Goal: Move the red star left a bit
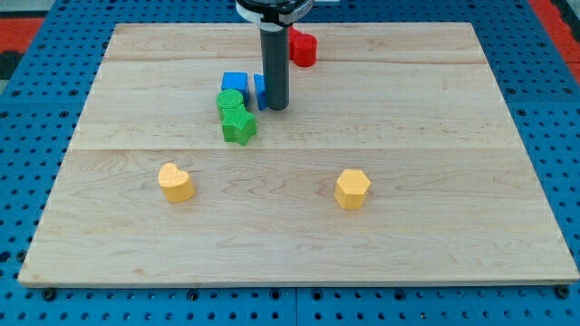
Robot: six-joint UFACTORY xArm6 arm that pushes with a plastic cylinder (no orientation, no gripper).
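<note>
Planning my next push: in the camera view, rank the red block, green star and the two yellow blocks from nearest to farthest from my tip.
From my tip:
1. Green star, just to the view's lower left.
2. Red block, toward the view's top, right of the rod.
3. Yellow blocks, one at the view's lower left, one at lower right: too close to call.

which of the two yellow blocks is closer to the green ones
The yellow block on the view's left, the heart-like one. It sits just below and left of the green blocks; the other yellow block lies farther off, toward the right.

my tip (275, 108) beside blue block (257, 91), red block (303, 48) beyond
</note>
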